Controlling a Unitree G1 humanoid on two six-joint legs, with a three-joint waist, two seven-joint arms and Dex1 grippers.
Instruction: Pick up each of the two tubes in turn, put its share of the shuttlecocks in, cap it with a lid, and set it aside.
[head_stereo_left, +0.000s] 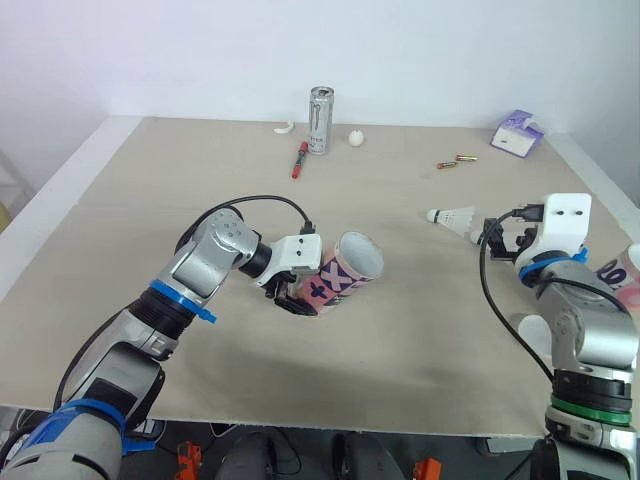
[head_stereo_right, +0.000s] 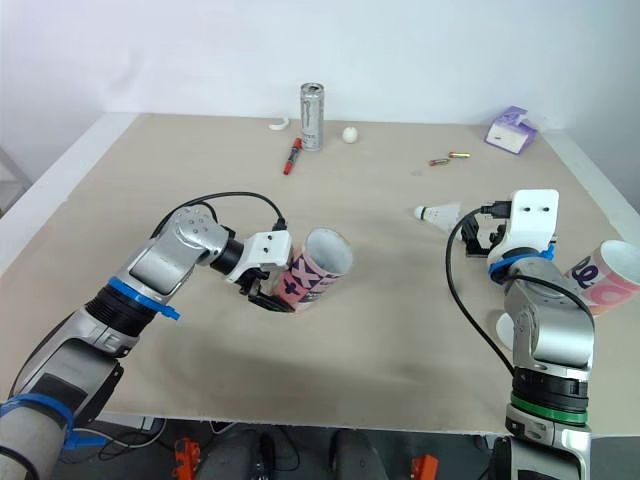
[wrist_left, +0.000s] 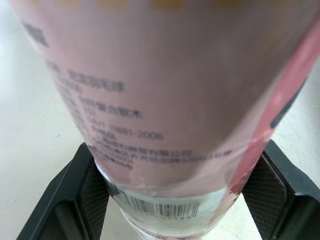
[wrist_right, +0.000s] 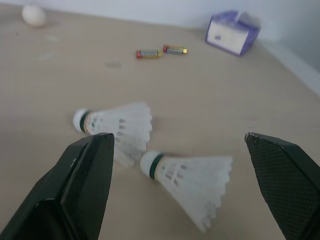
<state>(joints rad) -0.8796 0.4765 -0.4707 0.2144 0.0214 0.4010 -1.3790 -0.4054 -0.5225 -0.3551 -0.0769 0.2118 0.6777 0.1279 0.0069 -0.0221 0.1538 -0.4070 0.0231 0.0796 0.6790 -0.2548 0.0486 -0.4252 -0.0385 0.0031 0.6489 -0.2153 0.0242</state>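
Tube (head_stereo_left: 345, 272) at middle of surface (head_stereo_left: 150, 200), pinched near its base by left end effector (head_stereo_left: 297, 292); mouth tipped toward 2 o'clock, likely for loading. Right end effector (wrist_right: 177, 150) spread over shuttlecocks (wrist_right: 187, 180) at 3 o'clock, seemingly ready to pick.

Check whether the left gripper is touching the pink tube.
Touching. The left wrist view shows the left gripper with its fingers pressed against both sides of the pink tube, with no gap.

Silver can (head_stereo_left: 320, 120), red marker (head_stereo_left: 300, 158), white ball (head_stereo_left: 355, 138), two batteries (head_stereo_left: 466, 157), purple box (head_stereo_left: 517, 133)
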